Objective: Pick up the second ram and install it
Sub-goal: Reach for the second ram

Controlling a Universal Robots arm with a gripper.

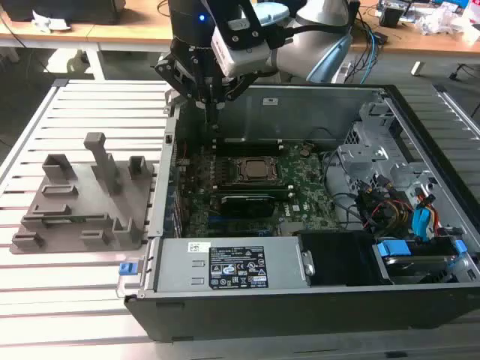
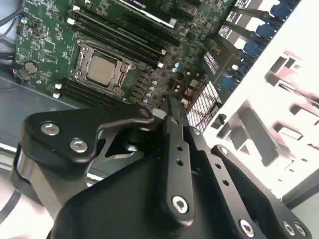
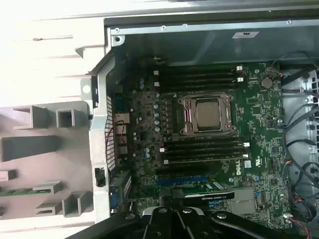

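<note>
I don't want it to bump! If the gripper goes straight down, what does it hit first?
The gripper would probably meet the motherboard first, around the memory slots beside the processor socket; depth is unclear.

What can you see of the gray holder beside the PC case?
The matte gray, plastic-looking holder sits flat on the slatted table, close beside the computer case on the exterior view's left. It has a flat base with upright blocks, slots and one taller post. A green ram stick lies in one slot.
</note>
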